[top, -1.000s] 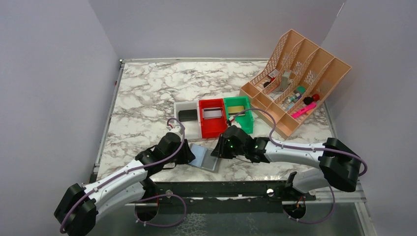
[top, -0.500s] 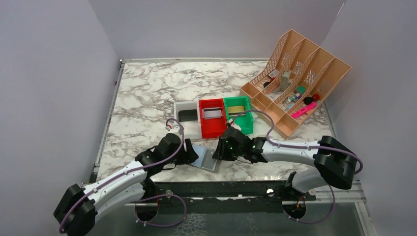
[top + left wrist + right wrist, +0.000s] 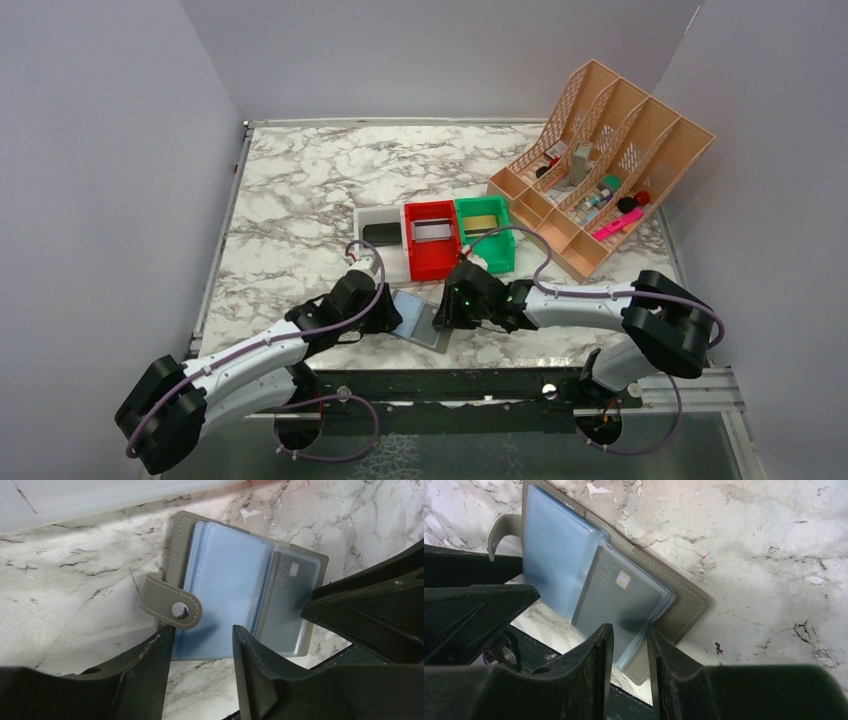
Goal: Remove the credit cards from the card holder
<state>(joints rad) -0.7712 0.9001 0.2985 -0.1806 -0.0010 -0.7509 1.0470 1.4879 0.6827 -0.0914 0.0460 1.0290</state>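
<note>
Card holder [image 3: 418, 318]: laid open and flat on the marble table [image 3: 300, 180], lower centre of the overhead view, near the table's bottom edge and just below the red bin [image 3: 430, 265]; olive-grey cover, pale blue plastic sleeves inside; a strap [image 3: 160, 597] with a metal snap is folded over its left edge in the left wrist view

Credit card [image 3: 616, 607]: one dark card, seen through a clear sleeve on the panel away from the strap; a small pale chip mark is shown near its top; it is lodged inside the sleeve

Left gripper [image 3: 390, 312]: set at the holder's left side in the overhead view; fingers held well apart, the lower edge of the blue sleeves lying between them; nothing is clamped

Right gripper [image 3: 444, 314]: set at the holder's right side; fingers held narrowly apart, the lower corner of the card's sleeve seen in the gap

White bin [image 3: 380, 215], red bin, green bin [image 3: 498, 255]: ranged side by side at the centre of the overhead view

Peach rack [image 3: 600, 150]: placed at upper right, small items in its compartments
</note>
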